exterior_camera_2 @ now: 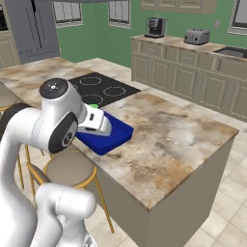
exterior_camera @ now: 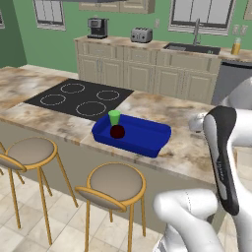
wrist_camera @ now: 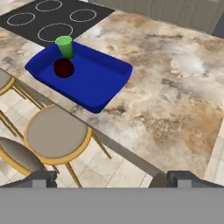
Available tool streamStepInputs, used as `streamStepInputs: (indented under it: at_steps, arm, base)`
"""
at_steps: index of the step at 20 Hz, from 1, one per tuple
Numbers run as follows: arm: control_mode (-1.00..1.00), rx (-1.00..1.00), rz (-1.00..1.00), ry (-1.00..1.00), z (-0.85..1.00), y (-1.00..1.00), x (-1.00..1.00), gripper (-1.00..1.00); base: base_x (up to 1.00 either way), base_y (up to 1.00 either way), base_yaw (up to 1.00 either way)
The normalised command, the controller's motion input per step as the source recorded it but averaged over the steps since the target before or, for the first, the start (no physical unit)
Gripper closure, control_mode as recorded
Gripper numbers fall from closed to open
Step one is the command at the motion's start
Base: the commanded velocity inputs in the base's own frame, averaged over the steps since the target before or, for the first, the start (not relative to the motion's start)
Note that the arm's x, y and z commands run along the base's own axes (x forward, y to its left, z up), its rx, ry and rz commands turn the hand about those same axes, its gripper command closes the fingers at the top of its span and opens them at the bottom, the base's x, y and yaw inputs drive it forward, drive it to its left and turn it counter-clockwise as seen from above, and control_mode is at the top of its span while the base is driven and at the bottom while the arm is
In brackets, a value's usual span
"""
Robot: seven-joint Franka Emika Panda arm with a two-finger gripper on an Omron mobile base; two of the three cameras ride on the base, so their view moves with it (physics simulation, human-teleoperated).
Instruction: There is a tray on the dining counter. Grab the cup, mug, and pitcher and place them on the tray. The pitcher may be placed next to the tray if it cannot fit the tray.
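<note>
Two items sit in the tray [wrist_camera: 103, 81] on the dining counter [wrist_camera: 175, 78]: cup [wrist_camera: 65, 46] and mug [wrist_camera: 64, 68], touching. Gripper [wrist_camera: 111, 178] hangs back, fingers wide apart, holding nothing. Pitcher's next, I'd say; finding it comes first.

1. Arm [exterior_camera: 221, 157]: folded close above the base, dark forearm link upright.
2. Gripper [wrist_camera: 111, 177]: two dark fingertips set wide apart at the hand view's bottom, nothing between them.
</note>
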Motion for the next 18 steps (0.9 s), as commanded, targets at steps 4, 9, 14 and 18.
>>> streamStepInputs:
  at_steps: [4, 9, 14, 18]
  arm:
    - [-1.0, 0.0, 0.0, 0.0, 0.04, 0.0, -0.41, -1.0]
    - [1.0, 0.0, 0.0, 0.0, 0.0, -0.03, -0.23, -1.0]
    - [1.0, 0.0, 0.0, 0.0, 0.0, 0.0, 0.0, -1.0]
    - [1.0, 0.0, 0.0, 0.0, 0.0, 0.0, 0.0, -1.0]
  base:
    - [0.0, 0.0, 0.0]
    - [-0.34, -0.25, 0.0]
    - [-1.0, -0.99, -0.03]
    - [-1.0, -1.0, -0.13]
